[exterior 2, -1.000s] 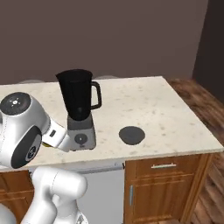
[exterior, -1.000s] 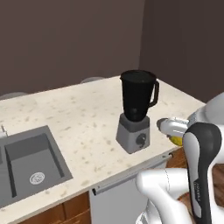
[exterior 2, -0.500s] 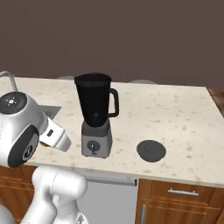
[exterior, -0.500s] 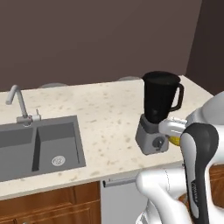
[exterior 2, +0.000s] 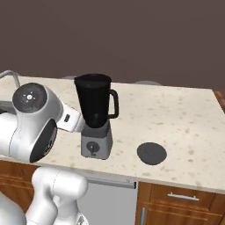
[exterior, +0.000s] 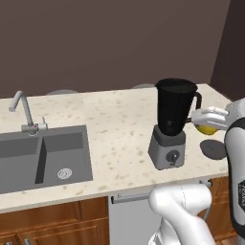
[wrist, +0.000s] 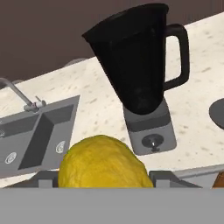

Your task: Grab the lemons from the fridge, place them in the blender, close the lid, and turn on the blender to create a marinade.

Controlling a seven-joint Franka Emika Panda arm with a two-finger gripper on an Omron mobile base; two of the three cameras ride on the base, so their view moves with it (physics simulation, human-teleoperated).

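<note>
The blender (exterior: 173, 122) stands upright on the counter (exterior: 115, 124), jar mouth up and uncovered, handle toward the counter's right end, dial facing the front edge. The lid (exterior 2: 151, 153) lies flat on the counter just right of the blender, apart from it. The gripper (wrist: 105, 181) is closed on a lemon (wrist: 105, 162), held near the jar's handle side, above the counter. A sink (exterior: 40, 155) with tap sits at the left. The wall behind is dark brown.

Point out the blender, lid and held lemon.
blender (exterior 2: 97, 107), right base view, on the dark jar.
lid (exterior 2: 151, 153), right base view, centre of the disc.
lemon (wrist: 105, 164), hand view, middle of the yellow skin.
</note>
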